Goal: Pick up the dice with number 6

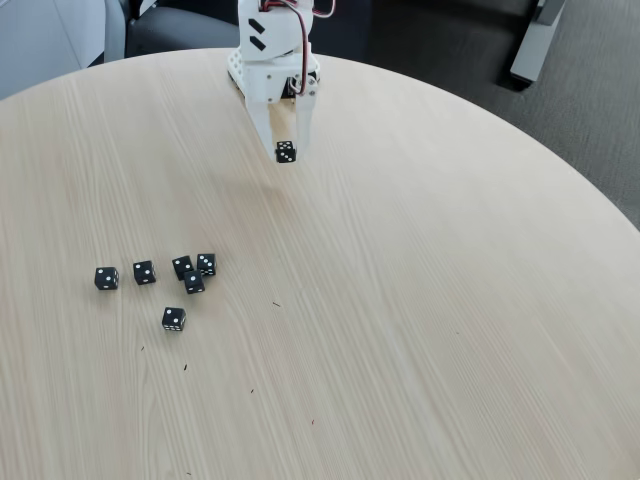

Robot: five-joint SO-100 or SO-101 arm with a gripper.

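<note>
The white two-finger gripper points down near the far edge of the round light-wood tabletop. Its fingers pinch a small black white-pipped die, apparently lifted clear; its top face is unreadable.

arm: white, top centre | gripper: pointing down | fingers: closed on a die

A round pale wood table stands on dark grey carpet under even light.
</note>
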